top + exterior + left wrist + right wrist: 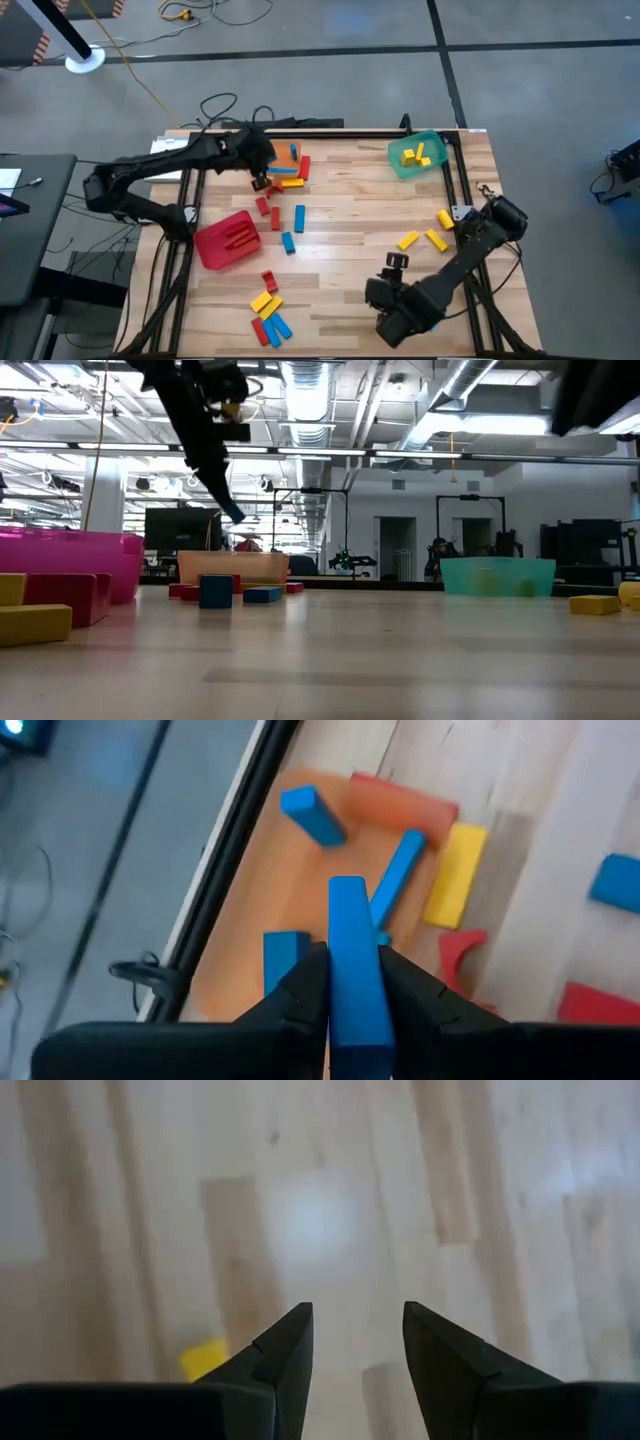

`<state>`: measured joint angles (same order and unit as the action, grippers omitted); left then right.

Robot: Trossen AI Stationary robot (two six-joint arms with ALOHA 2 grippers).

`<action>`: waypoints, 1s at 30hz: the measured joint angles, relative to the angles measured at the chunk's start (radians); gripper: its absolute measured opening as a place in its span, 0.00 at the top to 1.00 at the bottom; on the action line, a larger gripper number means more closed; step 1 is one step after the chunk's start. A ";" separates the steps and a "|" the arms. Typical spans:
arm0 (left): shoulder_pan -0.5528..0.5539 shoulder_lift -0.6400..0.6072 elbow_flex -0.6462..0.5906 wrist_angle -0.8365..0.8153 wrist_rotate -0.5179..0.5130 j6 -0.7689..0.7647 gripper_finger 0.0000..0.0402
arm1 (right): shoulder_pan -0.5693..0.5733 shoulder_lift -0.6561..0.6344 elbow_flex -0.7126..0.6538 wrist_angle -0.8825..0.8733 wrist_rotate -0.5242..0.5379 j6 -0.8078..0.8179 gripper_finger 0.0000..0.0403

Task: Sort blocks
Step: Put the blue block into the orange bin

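My left gripper [355, 995] hangs over the orange bin [288, 163] at the table's far left, shut on a blue block [348, 935]. Blue blocks [312, 814] lie inside that bin. Red and blue blocks [285, 215] lie loose on the wood between the orange bin and the red bin [228, 241]. More blocks [268, 312] lie by the near edge. Yellow blocks [425, 238] lie at the right. My right gripper [357, 1342] is open above bare wood near the table's near right, with a yellow block [204, 1357] just beside one finger. My left gripper pinches the blue block's two long side faces [345, 982] between its two fingers [305, 988]. The fingers slant down from the table's left and lie along the block. The block's far end [347, 890] sticks out past the fingertips. It hangs clear above the orange bin.
A green bin [418, 156] with yellow blocks stands at the far right. A yellow block [455, 875] and a red one [405, 800] lie against the orange bin. The middle of the table [350, 230] is bare wood.
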<state>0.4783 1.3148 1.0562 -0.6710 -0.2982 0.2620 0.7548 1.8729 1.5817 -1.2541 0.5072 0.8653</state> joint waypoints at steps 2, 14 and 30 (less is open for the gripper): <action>0.043 0.020 0.000 0.001 0.028 0.008 0.86 | 0.027 0.000 0.000 -0.003 -0.010 0.025 0.58; 0.182 0.202 0.000 0.023 0.087 0.056 0.82 | 0.197 0.002 -0.003 0.001 -0.013 0.186 0.58; 0.219 0.245 -0.001 0.100 0.133 0.058 0.66 | 0.243 0.006 -0.239 0.272 -0.080 0.242 0.58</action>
<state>0.6968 1.5593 1.0557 -0.5709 -0.1654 0.3203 0.9981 1.8786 1.3427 -0.9823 0.4277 1.1077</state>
